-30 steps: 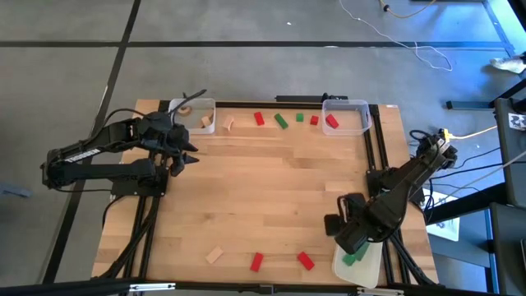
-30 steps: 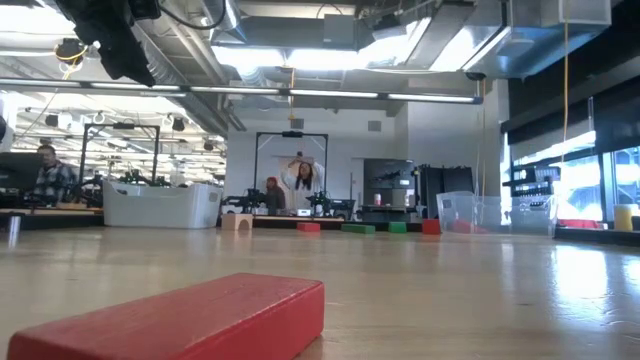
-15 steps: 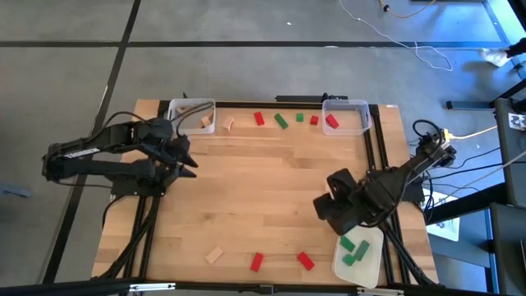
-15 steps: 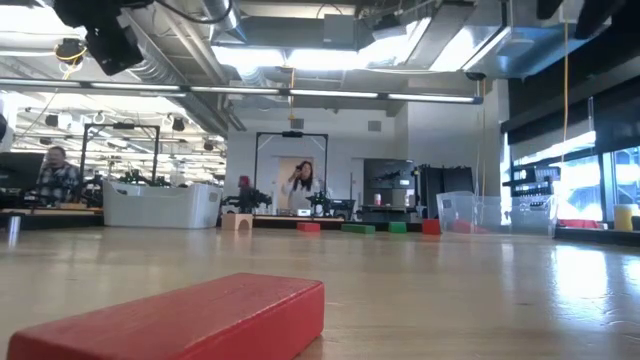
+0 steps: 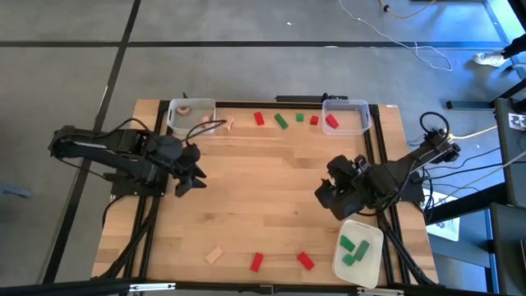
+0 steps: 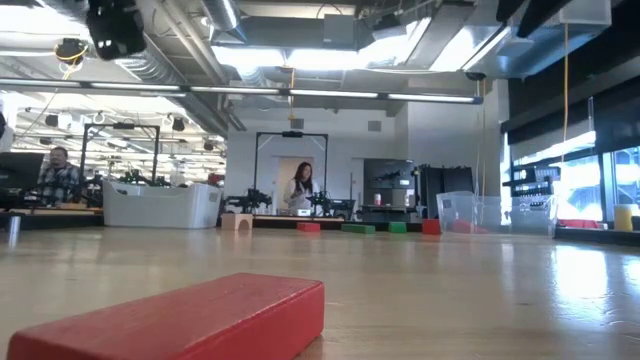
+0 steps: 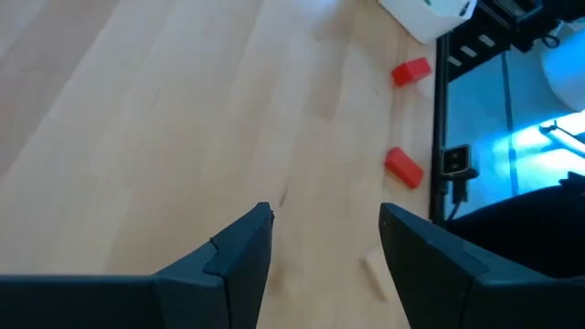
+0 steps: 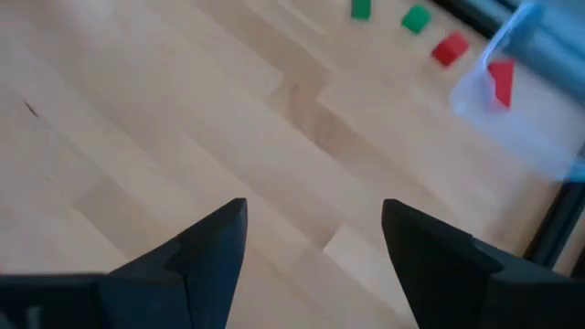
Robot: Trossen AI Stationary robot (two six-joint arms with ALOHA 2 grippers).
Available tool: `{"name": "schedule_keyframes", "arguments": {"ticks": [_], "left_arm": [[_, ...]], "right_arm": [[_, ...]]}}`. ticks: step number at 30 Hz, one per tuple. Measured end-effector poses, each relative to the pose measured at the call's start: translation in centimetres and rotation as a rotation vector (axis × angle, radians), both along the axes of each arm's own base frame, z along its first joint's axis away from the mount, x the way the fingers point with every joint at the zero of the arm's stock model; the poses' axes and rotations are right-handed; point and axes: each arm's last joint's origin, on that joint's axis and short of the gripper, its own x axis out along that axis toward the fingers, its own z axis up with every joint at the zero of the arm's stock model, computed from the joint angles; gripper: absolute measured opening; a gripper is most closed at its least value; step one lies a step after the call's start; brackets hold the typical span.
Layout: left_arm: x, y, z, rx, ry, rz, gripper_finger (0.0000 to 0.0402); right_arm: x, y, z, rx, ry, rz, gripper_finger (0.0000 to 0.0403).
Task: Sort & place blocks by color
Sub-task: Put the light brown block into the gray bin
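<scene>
Pictured from above: a wooden worktop point(image 5: 271, 197) with coloured blocks scattered along two edges. At the far edge, a red block point(image 5: 259, 119), a green block point(image 5: 281, 122), a smaller green block point(image 5: 299, 118) and a small red block point(image 5: 314, 120) in a row between two clear bins. In the right-hand clear bin point(image 5: 346, 116), one red block point(image 5: 331, 122); in the left-hand clear bin point(image 5: 191, 116), tan pieces, with a tan block point(image 5: 229, 124) just beside it on the wood. Along the near edge, a tan block point(image 5: 214, 255) and two red blocks point(image 5: 256, 261) point(image 5: 306, 261). On the white tray point(image 5: 358, 253) at the near right corner, three green blocks point(image 5: 355, 251). Left end effector point(image 5: 194, 168) over bare wood at the left side, fingers spread, holding nothing. Right end effector point(image 5: 327, 191) over the right side, near the tray, fingers likewise spread and empty. In the table-level view, a red block point(image 6: 180, 318) large in the foreground, and a person point(image 6: 299, 190) in the room beyond.
</scene>
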Motion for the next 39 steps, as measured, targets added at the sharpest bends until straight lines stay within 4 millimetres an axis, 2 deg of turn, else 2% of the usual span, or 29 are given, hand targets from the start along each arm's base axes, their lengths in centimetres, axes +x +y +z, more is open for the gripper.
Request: {"name": "schedule_keyframes", "arguments": {"ticks": [4,8,11,15,21,26,35,39], "left_arm": [[1.6,-1.5,1.4,-0.054,0.024,-0.006,0.0195],[3.8,-3.6,1.5,-0.097,0.107,-0.001,0.0194],[5.3,-5.5,0.5,-0.156,0.218,0.029,0.0194],[6.6,-8.4,-1.9,-0.194,0.373,0.056,0.0194],[7.0,-12.0,-6.2,-0.178,0.639,0.126,0.0194],[7.3,-14.1,-8.1,-0.152,0.699,0.125,0.0194],[6.7,-15.8,-8.7,-0.118,0.696,0.050,0.0195],[6.8,-17.0,-8.5,-0.110,0.560,0.075,0.0195]], "right_arm": [[-0.3,-0.9,0.6,-0.056,0.005,0.051,0.0255],[-0.4,-1.6,1.1,-0.119,0.010,0.092,0.0255],[-0.6,-2.2,1.4,-0.161,0.016,0.115,0.0255],[-0.9,-3.2,2.0,-0.196,0.009,0.121,0.0255],[-0.9,-4.5,2.7,-0.206,-0.023,0.111,0.0255],[-0.3,-5.2,2.9,-0.204,-0.060,0.086,0.0255],[0.2,-6.3,3.0,-0.198,-0.079,0.030,0.0255],[0.3,-6.3,3.0,-0.188,-0.077,0.036,0.0255]]}}
